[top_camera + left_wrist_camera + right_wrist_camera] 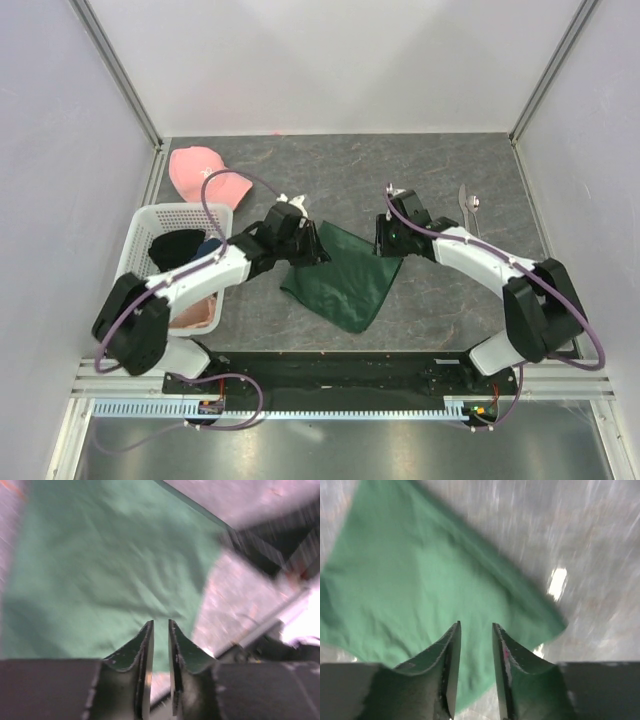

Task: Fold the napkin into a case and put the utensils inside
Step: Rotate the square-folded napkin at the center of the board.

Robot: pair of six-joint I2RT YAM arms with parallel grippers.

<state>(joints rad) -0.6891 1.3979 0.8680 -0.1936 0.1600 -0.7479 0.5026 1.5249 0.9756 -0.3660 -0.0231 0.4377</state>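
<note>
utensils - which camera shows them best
Top external. The utensils lie side by side at the far right of the table, in full view. Both wrist views are blurred and show the green napkin and some tabletop, with no utensils in either.

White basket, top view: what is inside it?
A black garment lies in the far half of the white basket, with something pink at its near end. The left arm crosses over the middle, so whatever lies beneath it is hidden.
</note>
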